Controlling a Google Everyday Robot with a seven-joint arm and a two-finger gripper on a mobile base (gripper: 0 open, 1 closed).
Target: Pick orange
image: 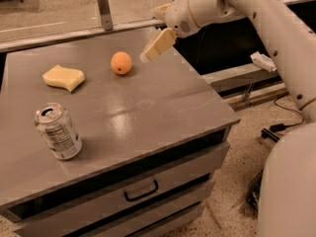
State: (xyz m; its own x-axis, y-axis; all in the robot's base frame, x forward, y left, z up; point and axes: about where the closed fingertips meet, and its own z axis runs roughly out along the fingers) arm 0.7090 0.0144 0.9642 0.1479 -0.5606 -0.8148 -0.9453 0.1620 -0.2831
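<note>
Zero actual picking done so far, I'd say. The orange [121, 62] sits untouched on the bench [163, 107], toward the back, with a yellow sponge [63, 77] off to one side and a drinks can [58, 131] well apart near the front edge. The claw [157, 45] hangs in the air just beside the orange, on the side away from the sponge, angled down toward it but not touching. It's fully open, not clenched. My guess at what's left: close the gap, grab, lift.
</note>
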